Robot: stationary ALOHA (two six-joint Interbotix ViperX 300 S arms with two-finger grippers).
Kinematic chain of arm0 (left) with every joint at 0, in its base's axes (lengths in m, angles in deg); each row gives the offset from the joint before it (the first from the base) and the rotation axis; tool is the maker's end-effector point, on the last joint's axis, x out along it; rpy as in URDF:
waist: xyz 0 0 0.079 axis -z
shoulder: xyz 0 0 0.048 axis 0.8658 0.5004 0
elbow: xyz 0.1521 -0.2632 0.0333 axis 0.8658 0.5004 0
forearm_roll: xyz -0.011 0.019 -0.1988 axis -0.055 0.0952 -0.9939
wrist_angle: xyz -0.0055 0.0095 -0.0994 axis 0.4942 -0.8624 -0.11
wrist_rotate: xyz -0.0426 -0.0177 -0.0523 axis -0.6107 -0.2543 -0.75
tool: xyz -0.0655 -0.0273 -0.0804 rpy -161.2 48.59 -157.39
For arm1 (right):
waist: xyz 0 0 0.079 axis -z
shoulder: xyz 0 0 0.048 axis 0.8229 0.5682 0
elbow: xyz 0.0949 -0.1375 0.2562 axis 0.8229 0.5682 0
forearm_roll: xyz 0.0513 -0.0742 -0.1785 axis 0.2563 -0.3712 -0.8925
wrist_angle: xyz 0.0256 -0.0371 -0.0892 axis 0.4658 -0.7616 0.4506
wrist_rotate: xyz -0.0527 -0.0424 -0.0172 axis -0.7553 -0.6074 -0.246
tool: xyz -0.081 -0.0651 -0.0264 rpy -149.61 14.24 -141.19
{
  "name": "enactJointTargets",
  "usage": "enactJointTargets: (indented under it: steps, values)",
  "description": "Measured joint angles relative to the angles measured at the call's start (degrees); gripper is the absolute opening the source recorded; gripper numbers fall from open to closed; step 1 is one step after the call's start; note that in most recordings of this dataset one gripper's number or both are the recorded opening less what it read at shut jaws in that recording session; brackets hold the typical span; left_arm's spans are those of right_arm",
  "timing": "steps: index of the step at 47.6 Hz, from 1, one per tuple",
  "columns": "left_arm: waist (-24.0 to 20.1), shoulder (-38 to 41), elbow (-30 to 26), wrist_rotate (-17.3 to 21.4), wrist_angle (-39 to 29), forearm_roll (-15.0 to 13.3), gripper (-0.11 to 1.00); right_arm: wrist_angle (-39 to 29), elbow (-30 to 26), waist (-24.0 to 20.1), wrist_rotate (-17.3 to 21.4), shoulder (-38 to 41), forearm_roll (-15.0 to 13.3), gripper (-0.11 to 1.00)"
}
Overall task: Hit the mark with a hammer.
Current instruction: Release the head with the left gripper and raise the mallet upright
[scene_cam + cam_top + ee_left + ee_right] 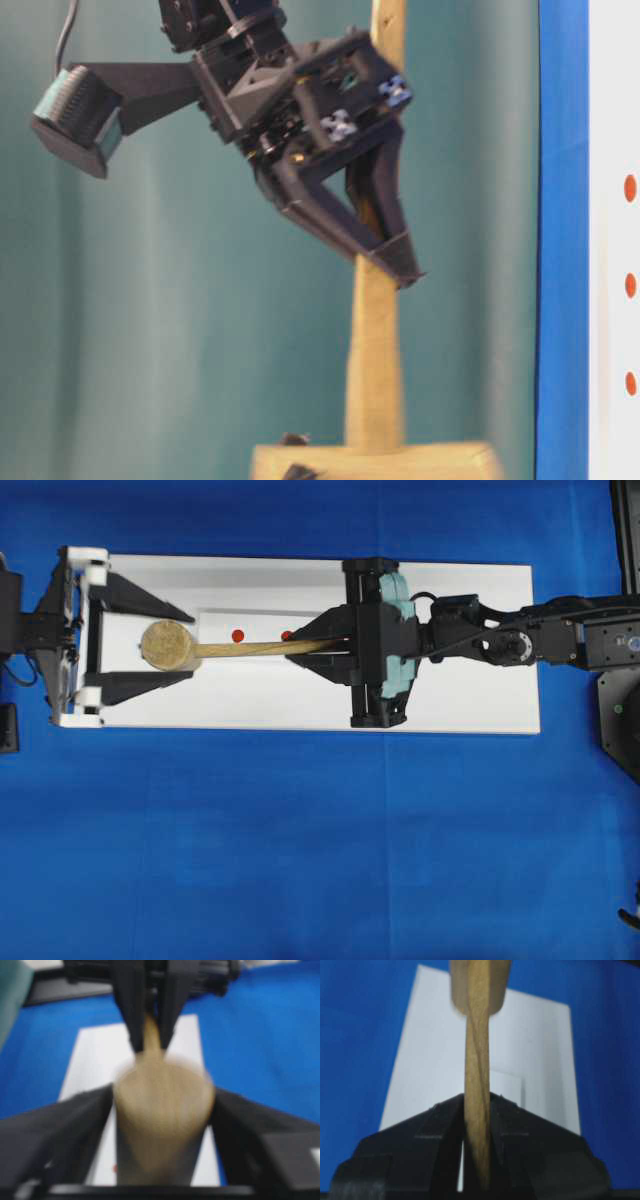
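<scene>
- Over the white block (470, 695), hammer (200, 647) lies level, head at 9 o'clock.
- Right claw (322, 646) clamps handle; left claw (135, 645) spread wide, head between its fingers.
- Retreat left claw before swinging at red marks (238, 635).

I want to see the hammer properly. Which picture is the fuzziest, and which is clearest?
Left wrist view: fuzziest, the hammer head a soft smear between the left gripper's fingers. Table-level view: a bit blurry. Right wrist view: handle soft up close. Overhead view: clearest, red dots crisp.

Hammer (172, 646) pale matt wood; grippers matt blk plastic.
</scene>
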Motion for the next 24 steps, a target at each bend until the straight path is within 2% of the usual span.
enactJointTargets:
  steps: [2,7,14,24]
  values:
    - [0.09,-0.97,0.44,-0.09,0.09,0.00,0.86,0.09,0.26,0.18,0.00,0.00,0.26,0.02]
    - [0.09,-3.25,1.49,0.00,0.00,0.00,0.80,0.53,0.79,0.26,0.00,-0.88,1.14,0.02]
    - [0.18,-7.03,2.99,0.00,-0.62,0.00,0.80,1.85,2.55,0.18,0.00,-2.90,3.08,0.02]
    - [0.18,-12.66,4.31,-0.18,-7.21,-0.09,0.80,3.87,6.94,0.26,0.09,-7.47,6.77,0.02]
